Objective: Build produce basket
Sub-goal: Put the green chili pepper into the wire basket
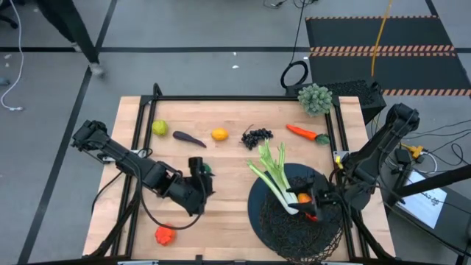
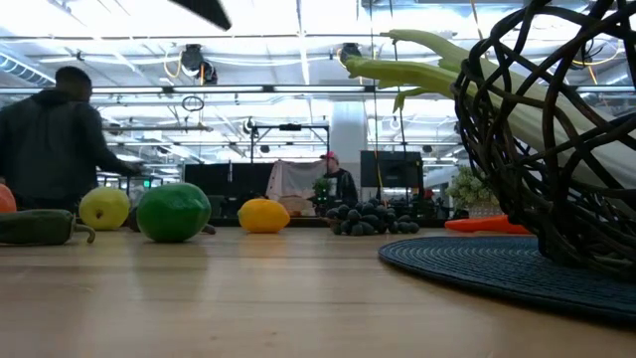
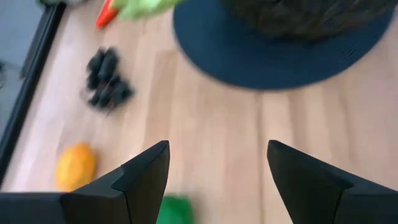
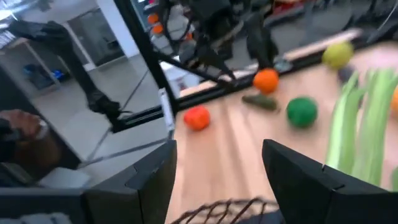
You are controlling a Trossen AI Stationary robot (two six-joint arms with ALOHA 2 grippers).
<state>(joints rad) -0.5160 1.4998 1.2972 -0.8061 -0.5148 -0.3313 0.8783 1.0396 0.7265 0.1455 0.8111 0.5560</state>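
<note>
The basket (image 1: pixel 283 232), black wire mesh, stands on a round dark mat at the near right. The celery stalk (image 1: pixel 274 177) lies with its white end in the basket and its green tops over the far rim. An orange fruit (image 1: pixel 303 197) lies in the basket beside it. My right gripper (image 4: pixel 217 146) hangs open over the basket (image 4: pixel 217 208) with nothing between its fingers. Left of centre, my left gripper (image 3: pixel 217 146) stands open above the table, the lime (image 3: pixel 174 210) just under its far side. A red-orange lobed fruit lies near the front left.
Along the far side lie a yellow-green fruit (image 1: pixel 160 127), the eggplant (image 1: pixel 189 138), a lemon (image 1: pixel 219 134), grapes (image 1: pixel 257 137) and a carrot (image 1: pixel 305 133). A grey-green clump (image 1: pixel 315 98) sits at the far right corner. The pickle (image 4: pixel 261 101) lies near the lime. People are in the room beyond the table.
</note>
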